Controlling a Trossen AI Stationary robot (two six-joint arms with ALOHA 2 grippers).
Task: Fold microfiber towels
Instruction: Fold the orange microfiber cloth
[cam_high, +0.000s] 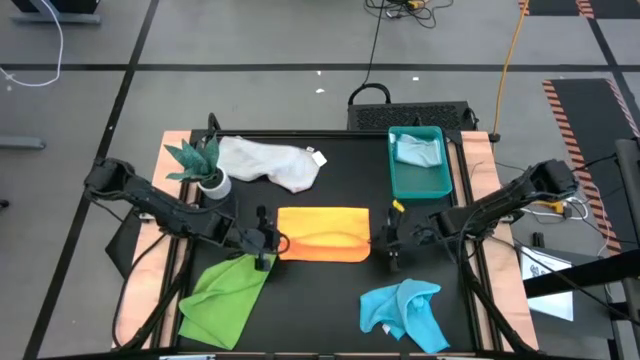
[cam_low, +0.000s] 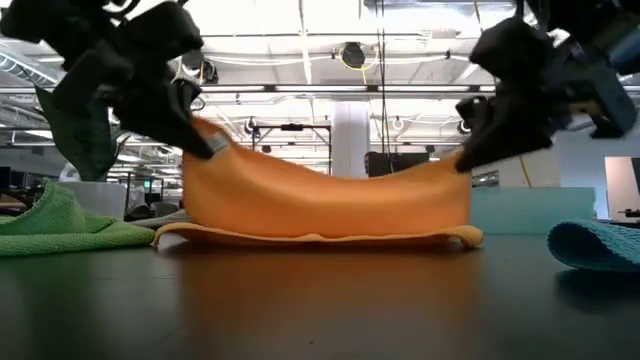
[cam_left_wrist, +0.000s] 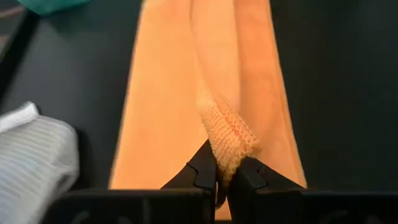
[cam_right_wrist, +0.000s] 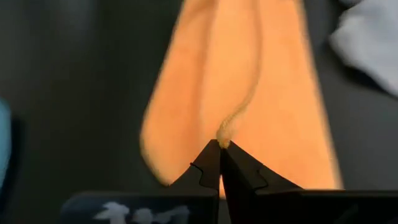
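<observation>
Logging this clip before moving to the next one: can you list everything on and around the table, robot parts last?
orange towel: 1, orange, table centre, both ends lifted, sagging between the pincers
white-grey towel: 1, rear, beside the plant
lime green towel: 1, front left
turquoise-blue towel: 1, front right, bunched
pale blue towel: 1, in the tray
tray: 1, teal, rear right
plant: 1, green, white pot, rear left
left pincer: shut on the orange towel's left end
right pincer: shut on its right end

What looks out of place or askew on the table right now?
Mainly the crumpled cloths: the white-grey microfiber towel lies bunched beside the small potted plant, and the turquoise-blue towel sits in a heap at the near edge. The orange towel, lifted mid-fold by both pincers, sags in its middle.
</observation>
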